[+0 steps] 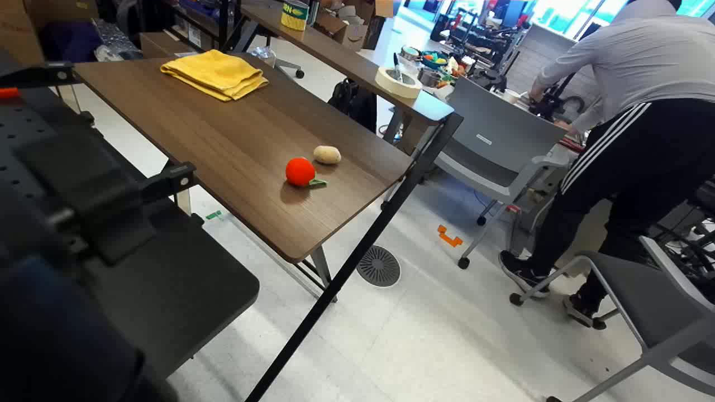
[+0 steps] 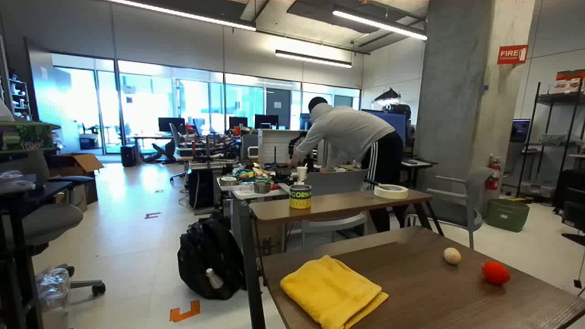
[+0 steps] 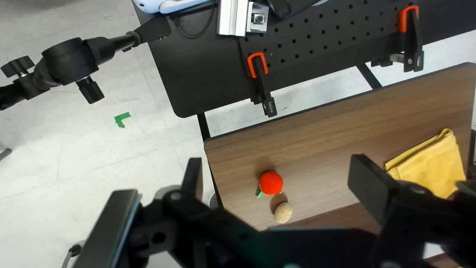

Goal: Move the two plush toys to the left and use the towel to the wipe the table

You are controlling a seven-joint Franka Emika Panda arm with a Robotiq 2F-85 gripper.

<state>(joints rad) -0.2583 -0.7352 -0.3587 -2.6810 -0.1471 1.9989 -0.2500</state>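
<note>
Red-orange plush toy (image 3: 271,182) and tan plush toy (image 3: 283,213) near one end of the table (image 3: 319,137), yellow towel (image 3: 431,167) near the other

Nearest in my wrist view is the gripper (image 3: 277,175), its jaws spread wide, with both toys seen through the opening, lying on the dark wood-grain top. Just beside the table and apart from it I have a black bench (image 3: 200,70) with clamps (image 3: 266,95) on its edge. A green piece (image 3: 259,194) shows at the red-orange toy's edge; the tan one rests close by, slightly apart. Toward the opposite end the towel lies folded, part of it hidden behind the gripper. In both exterior views a narrow shelf (image 2: 338,204) runs along the table's long side, bearing a can labelled CORN (image 2: 300,197) and a roll of tape (image 2: 391,193). Past it stands a grey chair (image 2: 336,182), and beyond that I see a person (image 2: 352,130) bent forward.
</note>
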